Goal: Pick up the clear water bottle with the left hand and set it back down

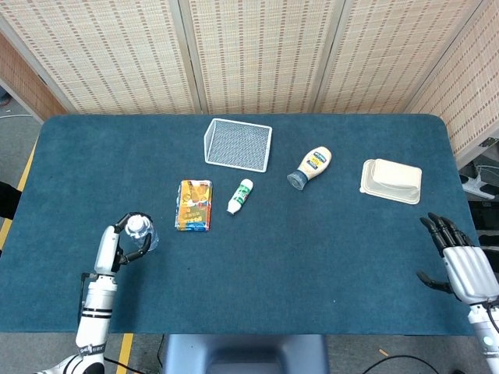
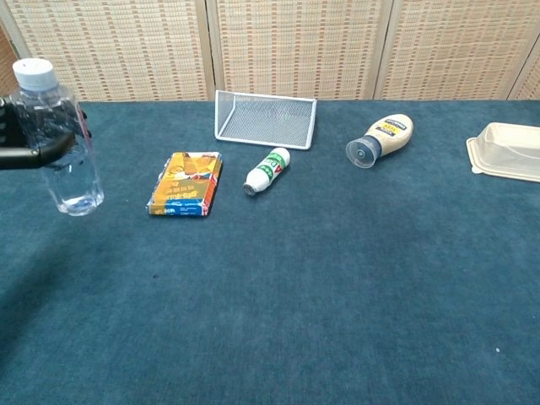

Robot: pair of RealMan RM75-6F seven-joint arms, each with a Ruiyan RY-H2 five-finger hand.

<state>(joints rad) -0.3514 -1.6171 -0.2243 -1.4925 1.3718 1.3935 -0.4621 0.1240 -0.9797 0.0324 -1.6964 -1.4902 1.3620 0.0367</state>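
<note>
Clear water bottle [image 2: 61,139] stands upright in the left hand [image 1: 117,245], fingers [image 2: 38,153] wrapped around it, beside the snack packet [image 2: 186,183]. Right hand [image 1: 460,261] hangs open-fingered, holding nothing, at the bench [image 1: 312,249] edge.

The head view looks steeply down on the whole blue table [image 1: 312,265] from the robot's side. The chest view sits low and near, facing the woven screen [image 2: 287,46]. Both share the wire basket [image 1: 238,143] and middle items.
</note>
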